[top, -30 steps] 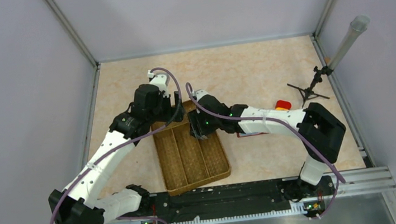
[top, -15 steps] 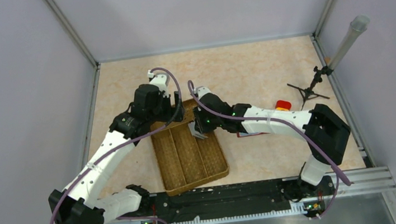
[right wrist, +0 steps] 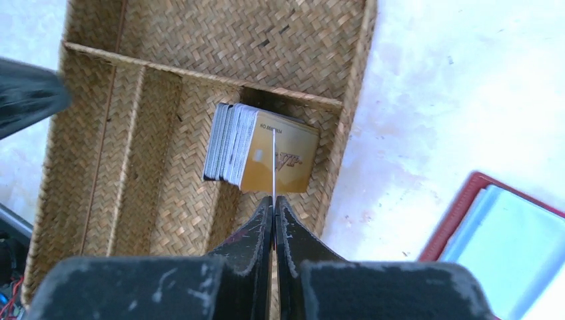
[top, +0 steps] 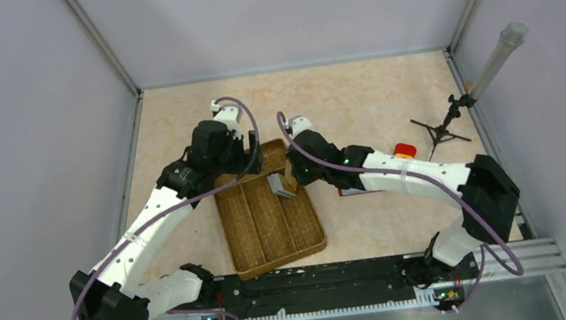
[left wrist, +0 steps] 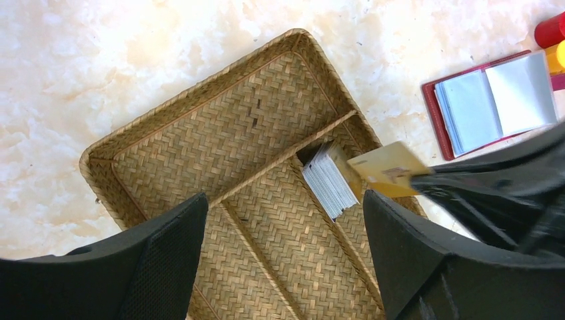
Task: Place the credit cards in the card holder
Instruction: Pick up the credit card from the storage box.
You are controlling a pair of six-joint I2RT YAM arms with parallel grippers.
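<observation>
A stack of credit cards (right wrist: 230,143) stands on edge in the far end of the woven tray's right compartment, also visible as the stack (left wrist: 328,181) from the left wrist. My right gripper (right wrist: 274,200) is shut on one gold card (left wrist: 386,175), seen edge-on as a thin line (right wrist: 274,167) just above the stack. From above, the right gripper (top: 291,177) hangs over the tray's far right corner. The card holder (left wrist: 493,100), a red wallet lying open with pale blue slots (right wrist: 506,233), sits right of the tray. My left gripper (left wrist: 283,203) hovers open over the tray, holding nothing.
The brown woven divided tray (top: 271,226) lies left of the middle of the table, at its front edge. A round red-and-yellow object (top: 403,149) sits right of the wallet. A small black tripod with a tilted tube (top: 441,130) stands at the far right. Grey walls close off three sides.
My right gripper has closed on a gold card from the stack and drawn back up and to the right. The left arm has stayed still.
</observation>
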